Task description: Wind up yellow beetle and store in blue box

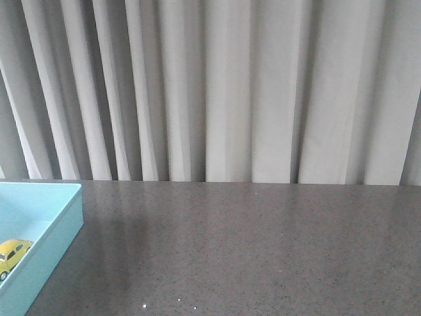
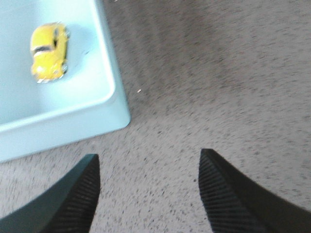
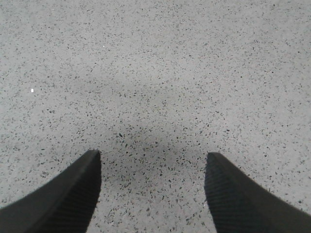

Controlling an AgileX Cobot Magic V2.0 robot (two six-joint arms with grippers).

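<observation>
The yellow beetle (image 1: 12, 254) sits inside the blue box (image 1: 56, 230) at the front left of the table. In the left wrist view the beetle (image 2: 49, 52) rests on the box floor, and the box corner (image 2: 114, 114) lies near it. My left gripper (image 2: 149, 160) is open and empty over bare table, apart from the box. My right gripper (image 3: 153, 159) is open and empty over bare speckled table. Neither gripper shows in the front view.
The grey speckled table (image 1: 250, 250) spreads to the right of the box. A pleated grey curtain (image 1: 223, 85) hangs behind the table's far edge.
</observation>
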